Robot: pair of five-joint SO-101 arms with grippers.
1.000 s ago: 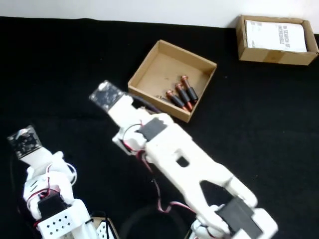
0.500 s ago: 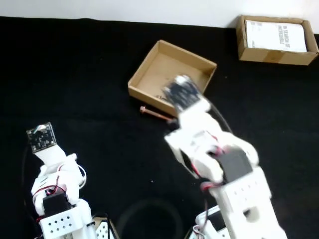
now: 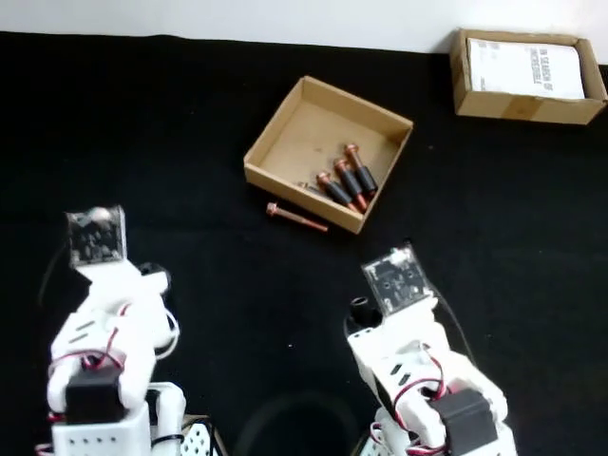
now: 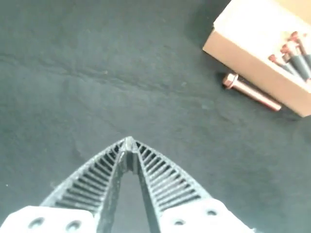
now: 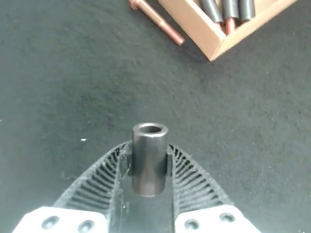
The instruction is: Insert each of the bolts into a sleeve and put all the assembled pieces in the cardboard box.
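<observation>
- right gripper (image 5: 148, 149) is clamped on a dark sleeve (image 5: 149, 167), held upright over the black cloth (image 3: 152, 123)
- left gripper (image 4: 129, 144) pinched closed, nothing in it
- loose copper bolt (image 3: 296, 218) lies just outside the cardboard box (image 3: 296, 128), along its near wall
- three assembled pieces (image 3: 347, 182) sit inside the box

Right tool (image 5: 148, 148): drawn back with the sleeve (image 5: 149, 160) from the cardboard box (image 3: 285, 188) toward its base.
Bolt (image 3: 296, 218): no longer hidden by that arm.
Left tool (image 4: 129, 145): shifted slightly forward.
</observation>
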